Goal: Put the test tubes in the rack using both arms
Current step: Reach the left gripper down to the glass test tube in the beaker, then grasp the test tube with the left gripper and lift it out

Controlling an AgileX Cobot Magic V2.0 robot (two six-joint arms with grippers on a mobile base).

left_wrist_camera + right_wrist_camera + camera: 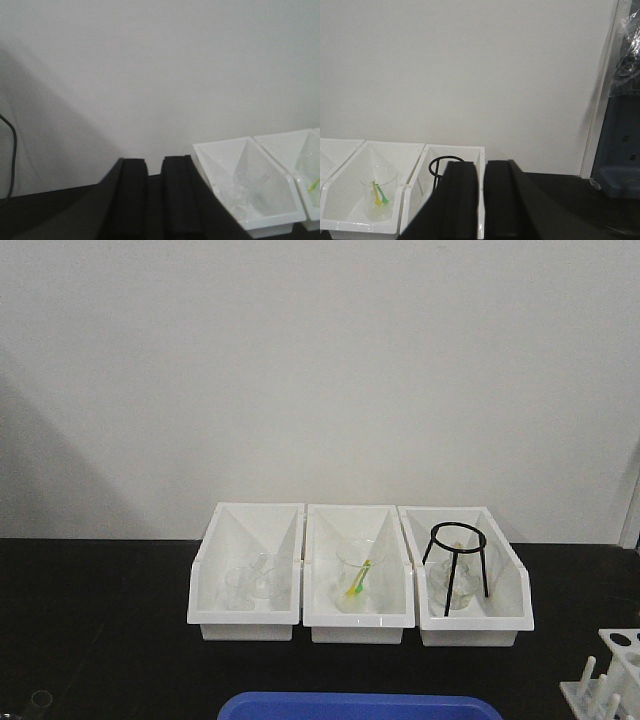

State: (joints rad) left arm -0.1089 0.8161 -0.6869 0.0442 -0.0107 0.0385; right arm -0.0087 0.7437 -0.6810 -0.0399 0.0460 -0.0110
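Observation:
The white rack (pixel 612 670) shows at the bottom right corner of the front view, with round holes on top and upright pegs; it is cut off by the frame edge. I see no clear test tube. Clear glassware (pixel 250 585) lies in the left white bin (pixel 215 580) and also shows in the left wrist view (pixel 245 192); I cannot tell whether it includes tubes. My left gripper (pixel 155 160) hangs above the black table left of that bin, jaws nearly together with nothing between them. My right gripper (pixel 481 162) is in front of the right bin (pixel 470 152), jaws nearly together and holding nothing. Neither gripper shows in the front view.
Three white bins stand in a row at the back. The middle bin (pixel 320 585) holds a clear beaker (pixel 357 575) with yellow and green sticks. The right bin (pixel 505 590) holds a black wire tripod (pixel 457 555). A blue tray (pixel 360 706) lies at the front edge.

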